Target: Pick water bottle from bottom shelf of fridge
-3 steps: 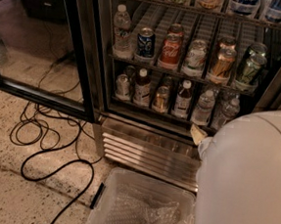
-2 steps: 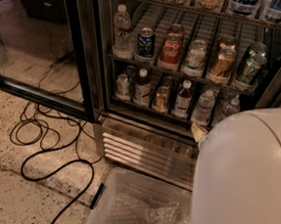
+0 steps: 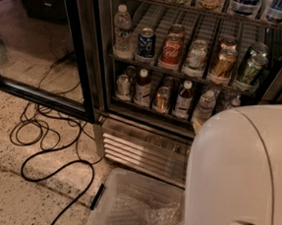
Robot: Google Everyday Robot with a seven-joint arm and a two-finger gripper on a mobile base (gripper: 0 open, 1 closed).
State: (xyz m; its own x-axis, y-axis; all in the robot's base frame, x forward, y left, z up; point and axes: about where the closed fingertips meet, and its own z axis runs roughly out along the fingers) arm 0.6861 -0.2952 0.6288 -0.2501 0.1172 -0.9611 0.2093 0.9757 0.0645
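My white arm casing (image 3: 239, 177) fills the near right and hides nearly all of my claw (image 3: 196, 124). Only a pale tip shows at the casing's left edge, so I cannot tell whether it is open or closed. Just above that tip stands the water bottle (image 3: 204, 106): clear, ribbed, white-capped, upright, long axis vertical, cap up. It sits on the bottom shelf (image 3: 141, 107) of the fridge (image 3: 137, 151), with dark-filled bottles (image 3: 183, 98) further left of my claw.
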